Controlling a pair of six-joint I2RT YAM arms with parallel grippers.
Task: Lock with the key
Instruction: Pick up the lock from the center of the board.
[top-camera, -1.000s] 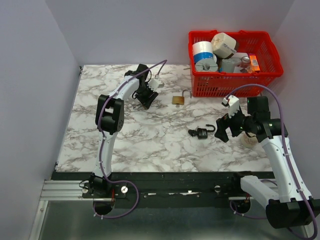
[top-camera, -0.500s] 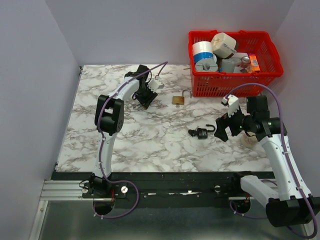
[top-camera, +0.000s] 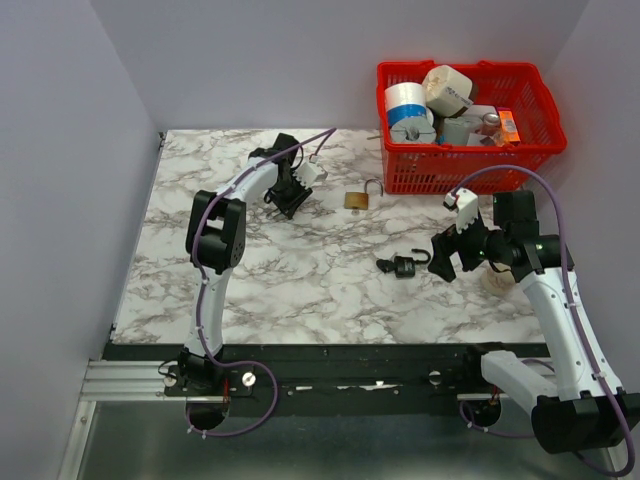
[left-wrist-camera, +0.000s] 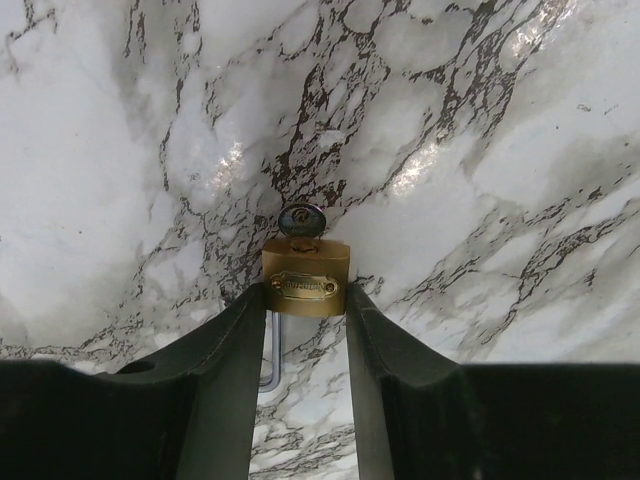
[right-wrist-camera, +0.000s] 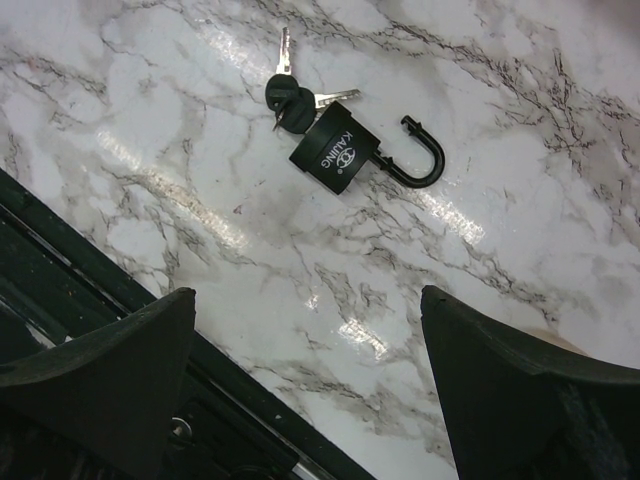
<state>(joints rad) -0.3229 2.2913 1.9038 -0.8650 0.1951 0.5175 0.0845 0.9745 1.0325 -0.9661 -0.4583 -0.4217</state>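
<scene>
The key (right-wrist-camera: 290, 98), a small bunch with black heads, lies on the marble against the black padlock (right-wrist-camera: 335, 155), whose shackle stands open. In the top view the key (top-camera: 384, 265) and the black padlock (top-camera: 405, 266) sit just left of my right gripper (top-camera: 440, 262). That right gripper (right-wrist-camera: 308, 300) is open and empty, hovering to the right of them. At the back of the table my left gripper (left-wrist-camera: 306, 300) has both fingertips pressed against the sides of a brass padlock (left-wrist-camera: 305, 285). A dark key head (left-wrist-camera: 300, 220) sticks out of that padlock's far end.
A second brass padlock (top-camera: 362, 198) lies right of the left gripper (top-camera: 290, 198). A red basket (top-camera: 465, 170) full of odds and ends stands at the back right. A pale round object (top-camera: 497, 281) lies beside the right arm. The table's black front rail (right-wrist-camera: 60, 270) runs close under the right gripper.
The left jaws have narrowed onto the brass padlock and the left wrist has shifted slightly. The right arm has barely moved.
</scene>
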